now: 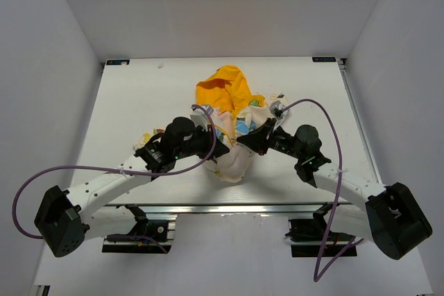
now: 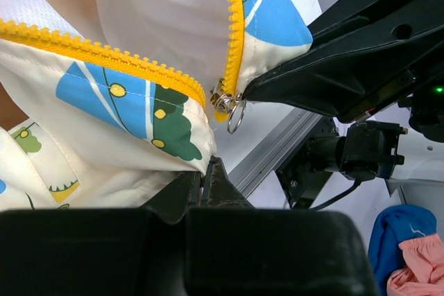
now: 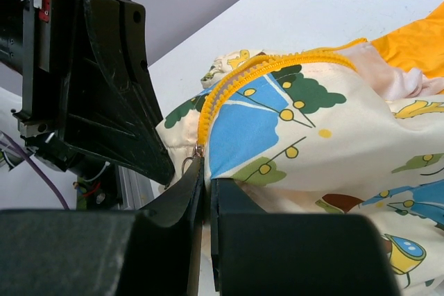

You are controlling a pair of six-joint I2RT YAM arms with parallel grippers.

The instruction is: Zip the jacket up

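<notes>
The jacket [image 1: 232, 112], cream with cartoon prints and a yellow-orange hood, lies bunched in the table's middle, its bottom hem lifted between my two grippers. My left gripper [image 1: 220, 149] is shut on the jacket's bottom corner [image 2: 198, 161] of one front panel. My right gripper [image 1: 243, 143] is shut on the other panel's bottom edge [image 3: 208, 171], right under the metal zipper slider [image 2: 223, 100] with its ring pull [image 2: 236, 116]. The yellow zipper teeth [image 2: 104, 53] run apart in a V above the slider. The slider also shows in the right wrist view [image 3: 197, 152].
The table's front metal rail [image 2: 277, 147] runs just beyond the hem. Blue and pink cloth [image 2: 409, 254] lies off the table, below. Purple cables [image 1: 326, 123] loop over both arms. White walls enclose the table [image 1: 139, 95].
</notes>
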